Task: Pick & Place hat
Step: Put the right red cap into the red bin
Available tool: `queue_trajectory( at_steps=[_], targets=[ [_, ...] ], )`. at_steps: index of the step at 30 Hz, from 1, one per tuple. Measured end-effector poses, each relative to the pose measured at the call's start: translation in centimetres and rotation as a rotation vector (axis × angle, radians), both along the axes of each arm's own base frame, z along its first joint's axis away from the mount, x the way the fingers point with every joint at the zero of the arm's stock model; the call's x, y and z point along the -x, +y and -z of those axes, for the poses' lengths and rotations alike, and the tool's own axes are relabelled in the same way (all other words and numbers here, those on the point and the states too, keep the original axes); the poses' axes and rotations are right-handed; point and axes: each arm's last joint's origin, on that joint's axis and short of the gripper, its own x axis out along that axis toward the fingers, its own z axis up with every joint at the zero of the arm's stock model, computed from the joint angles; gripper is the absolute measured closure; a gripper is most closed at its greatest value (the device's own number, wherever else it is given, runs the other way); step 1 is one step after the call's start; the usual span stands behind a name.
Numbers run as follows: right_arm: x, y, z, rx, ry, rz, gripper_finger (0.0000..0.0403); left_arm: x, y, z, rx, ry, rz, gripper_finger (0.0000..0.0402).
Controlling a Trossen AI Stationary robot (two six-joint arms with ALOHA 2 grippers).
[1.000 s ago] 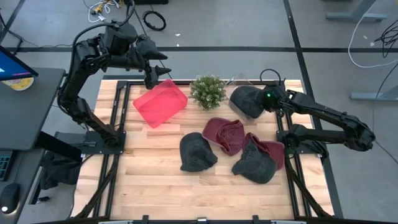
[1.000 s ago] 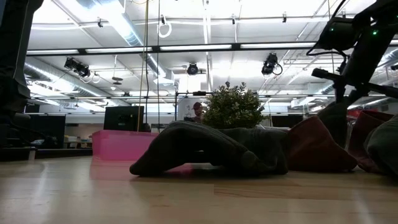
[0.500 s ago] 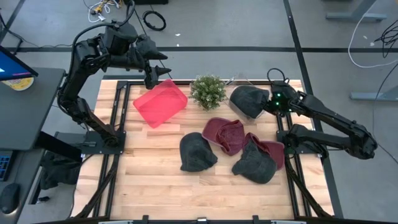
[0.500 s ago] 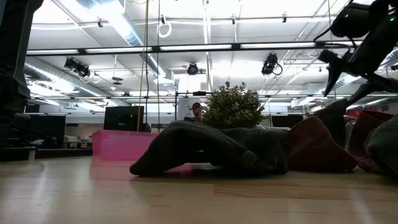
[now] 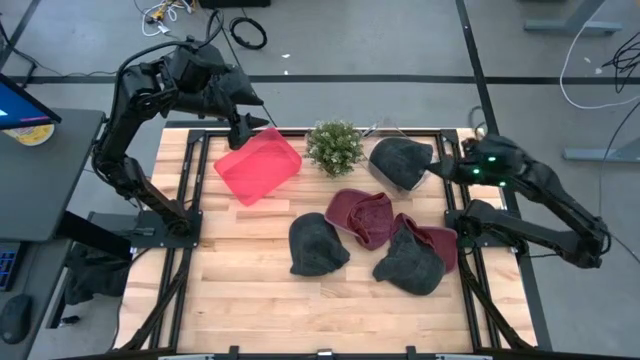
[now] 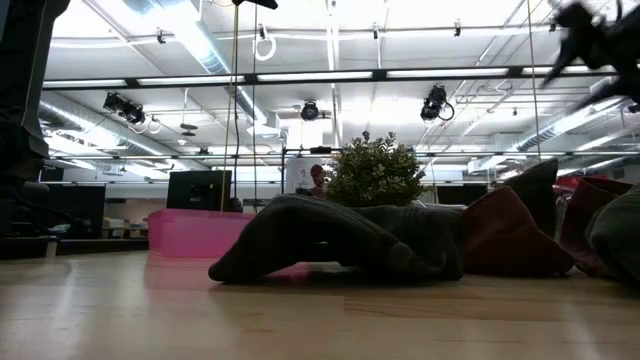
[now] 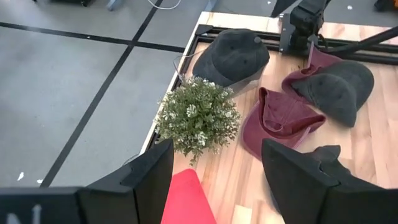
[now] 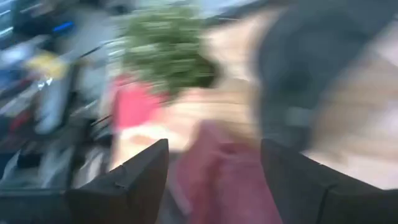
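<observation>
Several hats lie on the wooden table. A dark hat (image 5: 400,161) (image 7: 231,56) rests at the far right beside the plant. A maroon hat (image 5: 362,216) lies at the middle and a dark hat (image 5: 318,243) nearer. Another dark hat (image 5: 408,258) lies partly on a second maroon hat (image 5: 443,243). My right gripper (image 5: 438,170) (image 8: 214,163) stands open just right of the far dark hat, clear of it. My left gripper (image 5: 243,125) (image 7: 216,167) hangs open above the far edge of the pink bin (image 5: 258,166).
A small potted plant (image 5: 335,147) stands at the far middle, between the pink bin and the far dark hat. The black frame rails (image 5: 462,215) run along the table's sides. Bare wood (image 5: 260,290) lies at the near left.
My right gripper has come away from the far dark hat, rising and drawing back toward the table's right edge. The hat stays where it lay. The left arm has barely moved.
</observation>
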Motion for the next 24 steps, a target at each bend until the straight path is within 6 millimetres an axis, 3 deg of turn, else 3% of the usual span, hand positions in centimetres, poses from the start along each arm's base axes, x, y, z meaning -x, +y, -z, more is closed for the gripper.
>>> queue_trajectory(
  at_steps=[6, 12, 18, 24],
  targets=[
    [0.1, 1.3, -4.8, 0.161, -0.140, -0.318, 0.0184, -0.6, 0.1, -0.1, 0.006, -0.036, 0.009, 0.0154],
    [-2.4, 1.0, -6.8, 0.248, -0.080, -0.514, 0.0216, -2.4, 0.6, 0.6, 0.094, -0.053, 0.071, 0.0154],
    [-5.5, 0.9, -5.5, 0.244, 0.186, -0.783, 0.0241, -5.2, 1.0, 2.3, 0.172, -0.009, 0.094, 0.0154],
    [-5.3, 1.4, -2.9, 0.135, 0.597, -1.040, 0.0247, -7.5, 1.0, 3.9, 0.202, 0.051, 0.120, 0.0154]
  ],
)
